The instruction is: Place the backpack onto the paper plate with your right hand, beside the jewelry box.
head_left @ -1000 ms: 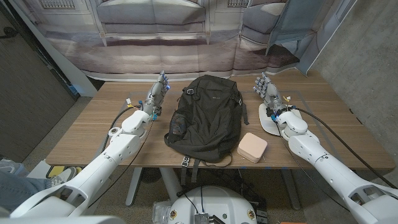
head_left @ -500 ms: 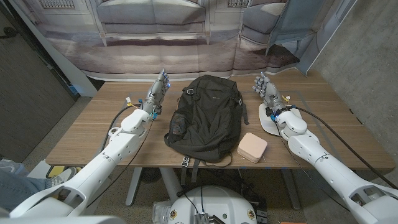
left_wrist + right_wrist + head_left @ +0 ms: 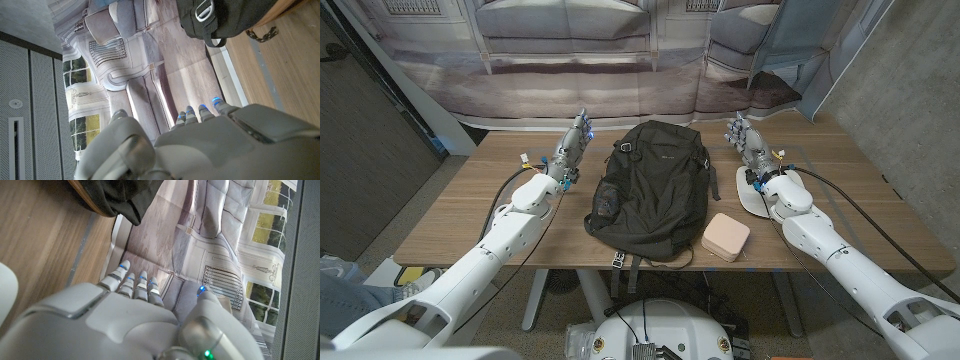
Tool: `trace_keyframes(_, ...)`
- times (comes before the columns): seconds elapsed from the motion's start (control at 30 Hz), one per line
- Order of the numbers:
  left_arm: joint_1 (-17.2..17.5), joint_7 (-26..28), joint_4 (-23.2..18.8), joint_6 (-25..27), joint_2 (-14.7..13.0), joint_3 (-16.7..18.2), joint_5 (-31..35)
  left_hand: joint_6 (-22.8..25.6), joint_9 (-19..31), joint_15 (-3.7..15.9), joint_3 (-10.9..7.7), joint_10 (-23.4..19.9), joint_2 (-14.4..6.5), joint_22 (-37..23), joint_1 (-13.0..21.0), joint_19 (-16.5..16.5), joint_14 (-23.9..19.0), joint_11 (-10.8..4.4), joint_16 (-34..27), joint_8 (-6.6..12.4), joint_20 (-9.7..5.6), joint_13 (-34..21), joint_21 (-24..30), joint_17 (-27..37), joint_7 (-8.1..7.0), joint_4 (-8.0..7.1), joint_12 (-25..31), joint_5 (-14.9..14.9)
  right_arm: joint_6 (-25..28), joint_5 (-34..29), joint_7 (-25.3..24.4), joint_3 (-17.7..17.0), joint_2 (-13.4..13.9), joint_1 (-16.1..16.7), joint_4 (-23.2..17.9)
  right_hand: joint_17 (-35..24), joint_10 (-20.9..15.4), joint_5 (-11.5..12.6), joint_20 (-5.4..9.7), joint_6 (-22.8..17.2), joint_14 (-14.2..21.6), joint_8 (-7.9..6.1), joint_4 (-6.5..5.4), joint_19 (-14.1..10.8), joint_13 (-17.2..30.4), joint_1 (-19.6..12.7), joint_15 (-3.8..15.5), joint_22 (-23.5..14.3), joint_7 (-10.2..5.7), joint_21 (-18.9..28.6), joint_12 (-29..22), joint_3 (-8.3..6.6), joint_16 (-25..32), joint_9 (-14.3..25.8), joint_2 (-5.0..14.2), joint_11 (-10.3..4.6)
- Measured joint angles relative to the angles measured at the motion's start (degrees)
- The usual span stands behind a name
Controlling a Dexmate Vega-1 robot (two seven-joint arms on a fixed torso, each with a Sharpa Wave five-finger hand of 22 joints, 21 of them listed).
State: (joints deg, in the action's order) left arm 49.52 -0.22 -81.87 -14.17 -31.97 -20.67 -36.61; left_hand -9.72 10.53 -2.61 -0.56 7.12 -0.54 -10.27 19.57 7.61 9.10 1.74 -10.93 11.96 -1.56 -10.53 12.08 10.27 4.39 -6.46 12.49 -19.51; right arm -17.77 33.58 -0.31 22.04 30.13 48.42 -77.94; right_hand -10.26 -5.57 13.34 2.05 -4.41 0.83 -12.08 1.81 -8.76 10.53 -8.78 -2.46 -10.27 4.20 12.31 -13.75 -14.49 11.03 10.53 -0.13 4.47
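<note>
Both robot hands hold nothing, fingers apart: right robot hand stands beside the backpack, untouching.

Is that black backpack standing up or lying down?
Lying down. The backpack is spread flat on the table, its top handle pointing away from the robot, straps trailing over the near edge.
</note>
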Motion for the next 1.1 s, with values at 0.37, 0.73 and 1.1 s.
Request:
trace_keyframes(0.37,0.47,0.16,-0.55,0.00,-0.21,0.02,0.17,0.00,-0.01,0.00,0.25,0.00,-0.23,0.00,0.23,0.00,0.00,0.00,0.00,0.00,0.00,0.00,0.00,0.00,0.00,-0.24,-0.22,0.00,0.95,-1.77,-0.69,0.47,1.15,-0.12,-1.85,0.00,-0.37,0.00,0.00,-0.31,0.31,0.00,0.00,0.00,0.00,-0.54,-0.31,0.00,0.31,0.00,0.00,0.00,0.00,0.00,0.07,0.24)
trace_keyframes(0.73,1.37,1.13,-2.03,-0.05,-0.53,0.05,0.61,0.00,-0.01,0.00,0.49,0.00,-0.23,0.01,0.23,0.22,0.00,0.00,0.00,0.00,0.22,0.01,0.00,-0.01,0.00,0.00,-0.20,-0.23,1.40,-3.60,-0.90,0.92,2.21,-0.49,-3.27,0.01,-0.36,-0.27,0.00,-0.31,0.30,0.00,0.48,0.01,-0.01,-0.54,-0.30,0.00,0.31,-0.24,0.00,0.02,0.00,-0.01,0.07,0.24)
trace_keyframes(1.1,2.05,1.52,-2.94,-0.06,-0.82,0.25,0.71,0.00,-0.01,0.01,0.49,-0.01,-0.45,0.01,0.45,0.22,-0.01,0.00,0.00,0.00,0.22,0.01,0.00,-0.01,0.00,0.00,-0.19,-0.23,2.23,-6.22,-2.22,1.54,3.11,-0.85,-5.04,0.01,-0.36,-0.27,0.23,-0.31,0.30,0.00,0.72,0.24,-0.01,-1.13,-0.30,0.01,0.31,-0.45,0.00,-0.22,0.00,-0.01,0.07,0.24)
